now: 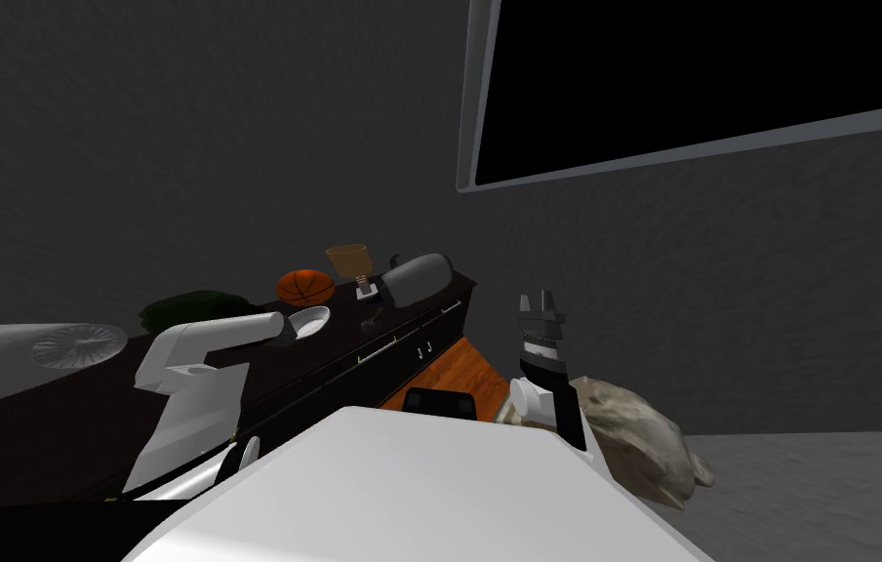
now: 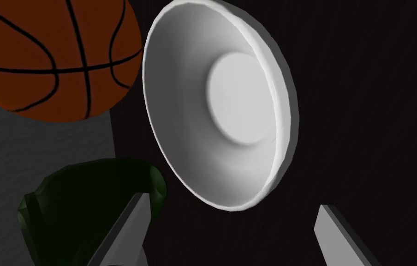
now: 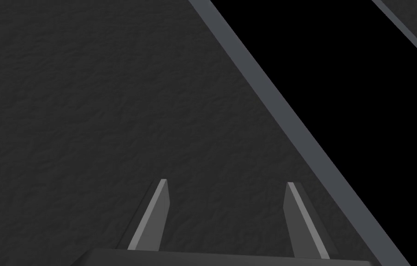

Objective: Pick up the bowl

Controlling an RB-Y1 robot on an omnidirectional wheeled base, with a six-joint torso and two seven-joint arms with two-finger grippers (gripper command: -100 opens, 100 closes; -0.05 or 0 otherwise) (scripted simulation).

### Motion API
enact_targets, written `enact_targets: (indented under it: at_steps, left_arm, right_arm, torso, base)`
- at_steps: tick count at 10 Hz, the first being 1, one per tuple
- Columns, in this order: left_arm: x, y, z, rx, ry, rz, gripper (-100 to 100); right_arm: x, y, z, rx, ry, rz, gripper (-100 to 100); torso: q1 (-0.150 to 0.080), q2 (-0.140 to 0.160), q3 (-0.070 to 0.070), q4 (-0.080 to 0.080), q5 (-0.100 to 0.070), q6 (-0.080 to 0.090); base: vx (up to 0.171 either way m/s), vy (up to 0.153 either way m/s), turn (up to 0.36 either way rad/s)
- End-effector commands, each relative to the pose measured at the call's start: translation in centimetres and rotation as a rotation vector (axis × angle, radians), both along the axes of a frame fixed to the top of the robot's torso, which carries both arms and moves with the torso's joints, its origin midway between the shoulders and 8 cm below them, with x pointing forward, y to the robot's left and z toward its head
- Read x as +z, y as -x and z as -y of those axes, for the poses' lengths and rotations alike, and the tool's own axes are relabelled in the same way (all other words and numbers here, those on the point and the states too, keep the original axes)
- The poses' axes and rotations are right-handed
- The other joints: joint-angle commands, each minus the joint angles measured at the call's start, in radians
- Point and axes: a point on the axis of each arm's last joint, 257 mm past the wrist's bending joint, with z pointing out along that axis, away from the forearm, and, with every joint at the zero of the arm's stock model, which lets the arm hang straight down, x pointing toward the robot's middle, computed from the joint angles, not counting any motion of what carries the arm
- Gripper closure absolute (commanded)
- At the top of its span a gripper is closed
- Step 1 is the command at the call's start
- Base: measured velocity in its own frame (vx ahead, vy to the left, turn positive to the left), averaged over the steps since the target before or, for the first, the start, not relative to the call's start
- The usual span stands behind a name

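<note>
Bowl (image 2: 221,106) lay just ahead of my left pincer (image 2: 231,203), blades wide, empty. Looked white, rigid, light, likely slick; its thin near edge seemed the best hold.

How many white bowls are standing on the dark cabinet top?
1. The round white bowl lies on the dark cabinet top just ahead of the open left gripper, near the orange basketball. My left forearm may hide another.
</note>
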Motion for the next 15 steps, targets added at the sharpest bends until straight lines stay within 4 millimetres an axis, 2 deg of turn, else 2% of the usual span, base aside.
enact_targets:
  at_steps: [1, 5, 6, 7, 8, 9, 12, 13, 15]
  left_arm:
    - [-1.3, 1.2, -0.2, 0.052, 0.05, -0.017, -100]
    - [-3.9, 3.3, 0.1, 0.134, 0.148, -0.06, -100]
    - [-5.3, 4.0, 0.7, 0.152, 0.185, -0.085, -100]
    - [-4.4, 3.7, 0.0, 0.14, 0.163, -0.07, -100]
    - [-4.6, 3.8, 0.1, 0.143, 0.168, -0.073, 0]
    - [-5.3, 3.5, 0.0, 0.139, 0.167, -0.073, -100]
    - [-5.9, 3.4, -0.1, 0.138, 0.168, -0.075, -100]
    - [-6.0, 3.4, -0.1, 0.137, 0.167, -0.074, 100]
    - [-6.0, 3.4, -0.1, 0.137, 0.169, -0.076, 100]
  right_arm:
    - [0.0, 0.0, 0.0, 0.0, 0.0, 0.0, 0]
    - [0.0, 0.0, 0.0, 0.0, 0.0, 0.0, 0]
    - [0.0, 0.0, 0.0, 0.0, 0.0, 0.0, 0]
    - [0.0, 0.0, 0.0, 0.0, 0.0, 0.0, 0]
    - [0.0, 0.0, 0.0, 0.0, 0.0, 0.0, 0]
    - [0.0, 0.0, 0.0, 0.0, 0.0, 0.0, 0]
    - [0.0, 0.0, 0.0, 0.0, 0.0, 0.0, 0]
    - [0.0, 0.0, 0.0, 0.0, 0.0, 0.0, 0]
    - [0.0, 0.0, 0.0, 0.0, 0.0, 0.0, 0]
  torso:
    - [0.0, 0.0, 0.0, 0.0, 0.0, 0.0]
    - [0.0, 0.001, 0.0, 0.0, 0.0, 0.0]
    - [-0.001, 0.001, 0.001, 0.0, 0.0, 0.0]
    - [-0.001, 0.002, 0.001, 0.0, 0.0, 0.0]
    - [-0.002, 0.003, 0.001, 0.001, 0.0, -0.001]
    - [-0.002, 0.003, 0.002, 0.001, 0.0, -0.001]
    - [0.0, 0.002, 0.001, 0.001, 0.0, -0.001]
    - [-0.001, 0.003, 0.002, 0.001, 0.0, -0.001]
    - [-0.002, 0.003, 0.002, 0.001, -0.001, -0.001]
  base:
    - [0.064, 0.025, -0.101]
    - [0.044, 0.024, -0.087]
    - [0.024, 0.014, -0.058]
    - [0.01, 0.008, -0.012]
    - [0.0, 0.0, 0.0]
    - [0.015, 0.016, 0.015]
    - [0.015, 0.022, 0.011]
    - [0.0, 0.0, 0.0]
    - [0.0, 0.0, 0.0]
